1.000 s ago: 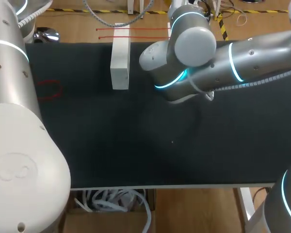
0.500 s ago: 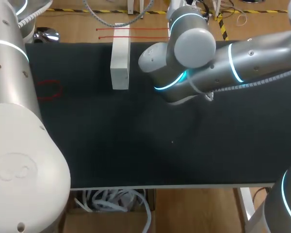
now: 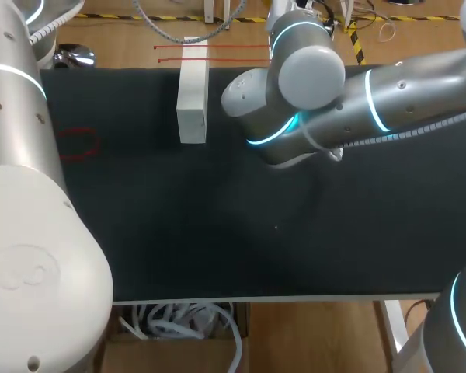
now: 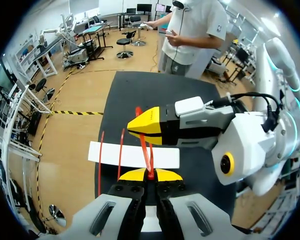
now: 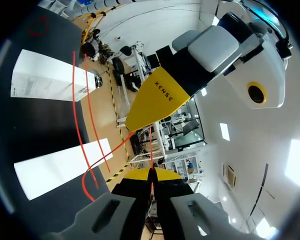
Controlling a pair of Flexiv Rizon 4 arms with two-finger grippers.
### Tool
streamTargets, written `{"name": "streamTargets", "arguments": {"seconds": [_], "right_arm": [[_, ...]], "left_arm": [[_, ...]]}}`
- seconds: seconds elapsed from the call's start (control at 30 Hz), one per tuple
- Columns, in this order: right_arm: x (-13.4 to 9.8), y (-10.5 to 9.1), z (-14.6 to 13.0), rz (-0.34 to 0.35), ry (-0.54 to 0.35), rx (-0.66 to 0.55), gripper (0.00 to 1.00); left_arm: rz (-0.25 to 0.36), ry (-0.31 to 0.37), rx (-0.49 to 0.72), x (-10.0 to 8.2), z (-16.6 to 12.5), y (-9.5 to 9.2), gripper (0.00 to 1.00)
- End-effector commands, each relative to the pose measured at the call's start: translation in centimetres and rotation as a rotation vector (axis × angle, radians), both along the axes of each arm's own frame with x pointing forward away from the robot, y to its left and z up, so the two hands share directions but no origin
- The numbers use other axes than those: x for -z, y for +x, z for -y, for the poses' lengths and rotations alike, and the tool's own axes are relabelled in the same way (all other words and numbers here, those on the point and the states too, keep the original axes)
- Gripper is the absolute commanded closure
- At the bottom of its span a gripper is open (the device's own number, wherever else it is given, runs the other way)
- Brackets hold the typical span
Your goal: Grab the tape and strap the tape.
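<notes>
Red tape (image 4: 146, 155), a thin strap, is pinched between the clenched yellow fingers of the left gripper (image 4: 150, 175) and is likewise clamped by the closed right gripper (image 5: 151, 175). Both grippers are held tip to tip over the black counter (image 3: 179, 233), near a white block (image 3: 193, 93) crossed by two tape strands.

- The right gripper (image 5: 151, 174) has its yellow tips pinched together on the red tape (image 5: 150, 150).
- The tape runs straight ahead to the closed yellow tips of the left gripper (image 5: 149, 112).
- Other strands trail across two white blocks (image 5: 50, 77) lying by the black tabletop's (image 5: 40, 125) edge.
- A red outline (image 5: 38, 26) marks the tabletop beyond the blocks.
</notes>
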State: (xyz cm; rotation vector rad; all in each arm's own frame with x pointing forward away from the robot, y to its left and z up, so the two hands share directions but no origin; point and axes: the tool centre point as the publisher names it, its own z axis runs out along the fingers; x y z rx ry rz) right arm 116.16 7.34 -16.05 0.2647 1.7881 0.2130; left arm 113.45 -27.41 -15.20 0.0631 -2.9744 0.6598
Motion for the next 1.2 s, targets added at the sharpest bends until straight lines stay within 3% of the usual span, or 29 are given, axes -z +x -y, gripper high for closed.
{"name": "streamTargets", "arguments": {"seconds": [0.03, 1.2], "right_arm": [[-0.4, -0.1, 0.09, -0.011, -0.004, -0.009, 1.0], [-0.28, 0.19, 0.34, -0.01, -0.044, -0.036, 1.0]], "left_arm": [[-0.005, 0.005, 0.001, -0.14, 0.07, 0.14, 1.0], [-0.005, 0.005, 0.001, -0.14, 0.07, 0.14, 1.0]]}}
